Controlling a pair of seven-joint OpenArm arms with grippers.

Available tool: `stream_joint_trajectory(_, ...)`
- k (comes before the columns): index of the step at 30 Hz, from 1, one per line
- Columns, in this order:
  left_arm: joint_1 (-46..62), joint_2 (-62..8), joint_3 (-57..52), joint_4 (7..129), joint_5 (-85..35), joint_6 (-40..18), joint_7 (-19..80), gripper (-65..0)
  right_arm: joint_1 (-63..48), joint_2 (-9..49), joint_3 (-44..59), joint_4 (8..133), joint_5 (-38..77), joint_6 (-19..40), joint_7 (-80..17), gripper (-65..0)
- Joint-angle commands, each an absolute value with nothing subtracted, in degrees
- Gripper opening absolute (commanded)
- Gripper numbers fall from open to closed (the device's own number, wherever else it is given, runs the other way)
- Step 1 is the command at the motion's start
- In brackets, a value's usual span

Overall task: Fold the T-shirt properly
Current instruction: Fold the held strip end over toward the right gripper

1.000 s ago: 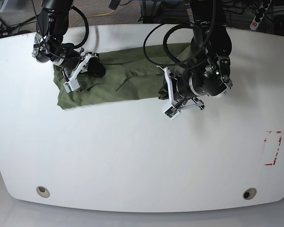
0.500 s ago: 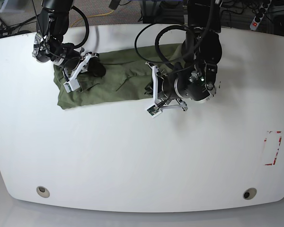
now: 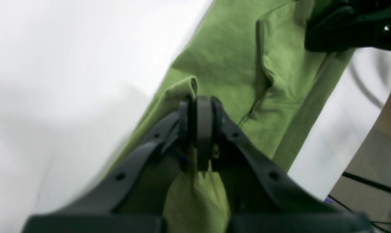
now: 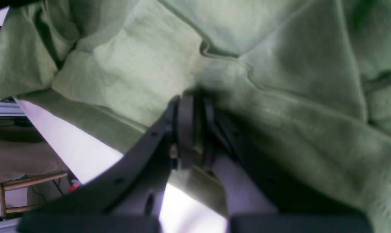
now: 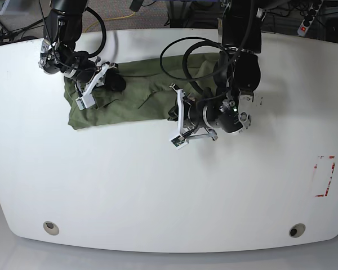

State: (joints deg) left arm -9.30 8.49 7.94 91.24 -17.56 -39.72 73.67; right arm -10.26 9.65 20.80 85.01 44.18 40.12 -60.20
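Where the white table [image 5: 158,185] carries its load, at the far side: T-shirt [image 5: 135,93], olive green, soft and creased, bunched into a long band running across the table's width, well short of the near edge. Near edge of the band ragged, one corner drooping toward the camera at base-view left.

Left gripper [image 3: 200,129], on base-view right: jaws pressed together on a raised fold of the T-shirt [image 3: 234,61], cloth pinched between the dark fingers [image 3: 204,123] and hanging in a loose pouch below them. Rest of the shirt stretching away flat beyond the pinch, with a seam and a hemmed edge visible. Same gripper in base view [image 5: 177,112] at the band's right end, arm and looped black cables above it hiding that end of the cloth.

Right gripper [image 4: 192,129], on base-view left: jaws nearly closed, a thin layer of the T-shirt [image 4: 279,81] caught between the fingers [image 4: 185,129]; folds and a stitched hem bunched just beyond the tips. In base view [image 5: 110,81], set on the left end of the band, over crumpled cloth.

Further items: two round inserts [image 5: 51,227] near the table's front corners; red tape marks [image 5: 325,175] at base-view right, well apart from the shirt.
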Motion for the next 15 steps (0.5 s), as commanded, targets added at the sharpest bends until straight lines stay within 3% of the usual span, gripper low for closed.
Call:
stream_joint_trajectory(1, -10.86, 9.0, 9.45, 90.51, -18.51, -40.0, 72.4, -65.0, -10.24, 9.63, 20.88, 85.32, 43.03, 40.0, -61.23, -61.5)
stream_joint_trajectory(4, -10.86, 9.0, 11.21, 90.33, -18.51, -40.0, 72.4, -60.4, -10.24, 9.36, 20.88, 85.32, 43.03, 40.0, -61.23, -61.5)
stream_joint_trajectory(10, -10.95, 9.0, 15.52, 93.41, -18.59, -40.0, 72.4, -43.6, -10.07, 8.57, 20.88, 85.32, 43.03, 40.0, -61.23, -61.5)
stream_joint_trajectory(15, -10.59, 9.0, 15.43, 99.74, -18.59, -40.0, 72.84, -36.7, -9.89, 8.48, 20.88, 85.32, 43.03, 40.0, -61.23, -61.5)
